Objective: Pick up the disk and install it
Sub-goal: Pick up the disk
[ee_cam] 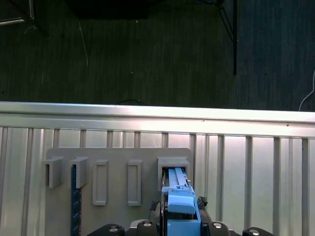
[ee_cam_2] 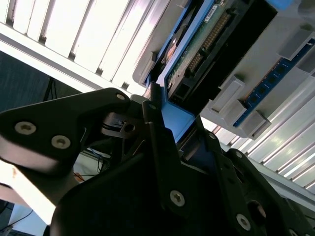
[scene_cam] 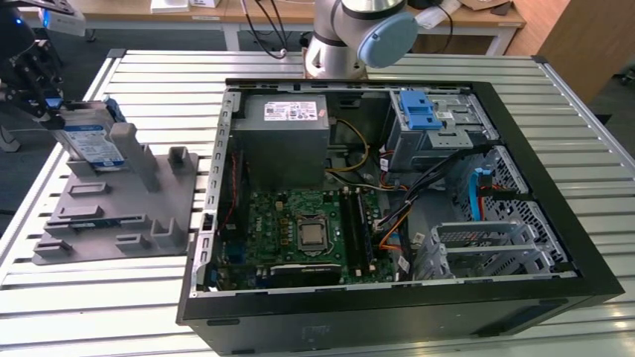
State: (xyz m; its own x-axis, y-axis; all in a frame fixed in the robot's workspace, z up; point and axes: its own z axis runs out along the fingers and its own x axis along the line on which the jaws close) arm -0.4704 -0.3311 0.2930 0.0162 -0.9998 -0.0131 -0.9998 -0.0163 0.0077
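Blue-bracketed metal disk [scene_cam: 92, 147] upright in grey fixture plate [scene_cam: 100, 223] | gripper [scene_cam: 50, 110] pinches its bracket edge | likely rigid, dense, shock-sensitive

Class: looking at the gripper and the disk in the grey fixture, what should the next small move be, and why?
Probably a short straight lift: the gripper appears shut on the disk, which stands upright in a slot of the fixture plate, so tilting could jam it.
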